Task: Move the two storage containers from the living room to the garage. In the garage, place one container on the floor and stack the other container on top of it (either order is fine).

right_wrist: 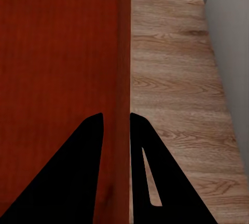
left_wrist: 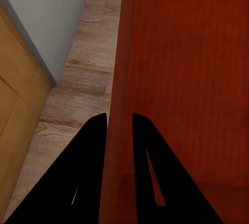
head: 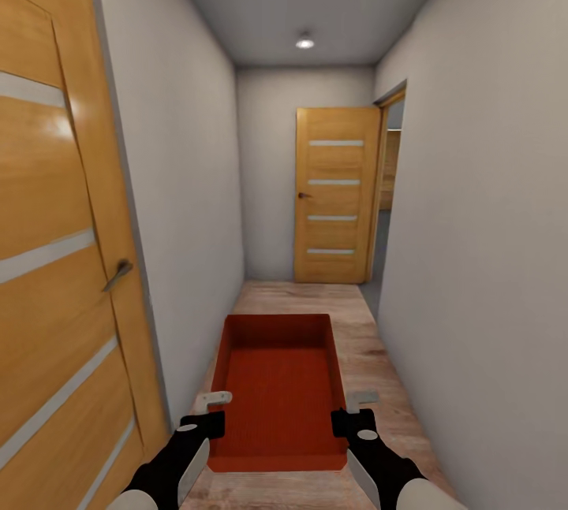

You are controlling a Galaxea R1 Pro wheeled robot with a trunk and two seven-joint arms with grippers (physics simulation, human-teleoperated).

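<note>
Left tool (left_wrist: 120, 125): your fingers straddle the left long wall of the storage container (head: 280, 388), one inside and one outside, jaws narrow and pinching the wall.
Right tool (right_wrist: 116, 125): the same on the right long wall, jaws narrow, gripping the plastic between them.
Load: you carry one orange-red container, open side up and empty, roughly level between both arms, low in front of you above the wood plank floor (head: 379, 352).
Where you are: a narrow hallway (head: 308, 179), not yet the garage. A closed orange door (head: 47, 258) stands close on your left, another orange door (head: 335, 195) at the far end, with an opening just to its right.
Risk, squeeze: you hold only thin walls near the near end, so the far end could sag or the rim slip if one arm drifts outward or forward of the other.
Risk, clearance: the white walls (head: 489, 258) sit near both elbows; a turn toward the opening may knock the bin's corner on the frame and twist it out of your grip.
Risk, left handle (head: 118, 273): it protrudes near your left arm.
</note>
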